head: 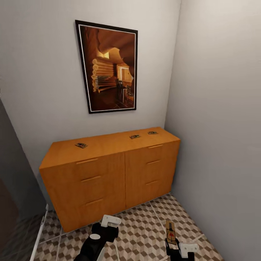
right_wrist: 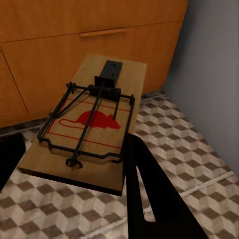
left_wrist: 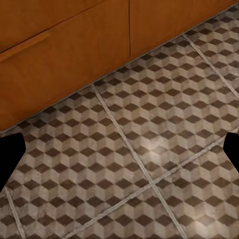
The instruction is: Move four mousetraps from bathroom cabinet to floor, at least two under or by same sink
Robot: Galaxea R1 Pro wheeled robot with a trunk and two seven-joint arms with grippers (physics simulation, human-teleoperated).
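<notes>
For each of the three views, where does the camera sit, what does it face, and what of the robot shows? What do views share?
Head view: on the robot's head, looking down at the cabinet, three mousetraps on top, both arms below.
Left wrist view: near the left tool, facing the bathroom floor; dark fingertips at the edges.
Right wrist view: near the right tool, which grips a mousetrap.
Shared: cabinet and floor in all three.
</notes>
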